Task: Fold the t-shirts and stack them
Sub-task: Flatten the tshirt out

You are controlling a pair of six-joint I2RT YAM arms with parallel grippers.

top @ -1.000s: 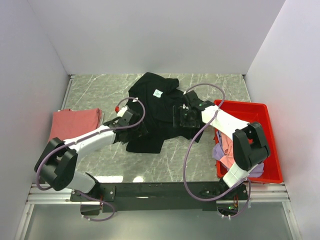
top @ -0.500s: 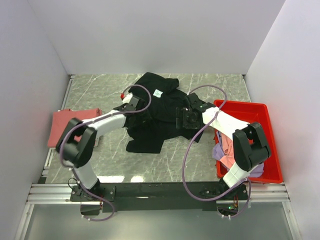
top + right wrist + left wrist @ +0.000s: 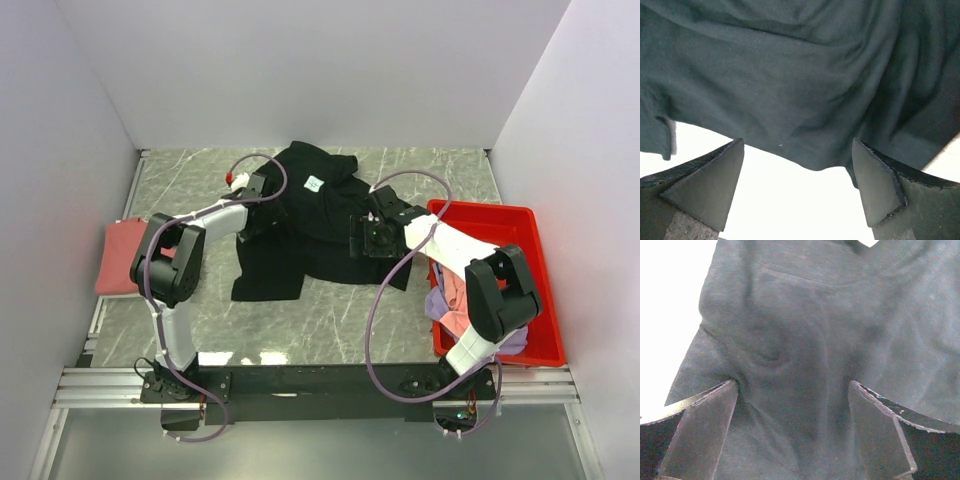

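**Both grippers spread over the black shirt**

Top view: I see the black t-shirt lying rumpled in the middle of the table. Its white neck label faces up, with print too small for me to read. A salmon-red t-shirt lies flat at the left edge. A pink t-shirt and a lavender t-shirt sit bunched in the red bin. My left arm doubles back at the elbow, with the left gripper on the shirt's left side. The right gripper is on its right side.

Left wrist: the fingers stand wide apart, and creased dark cloth with a seam fills the gap.

Right wrist: the fingers are also spread, and the shirt's hem sags between them over bright table.
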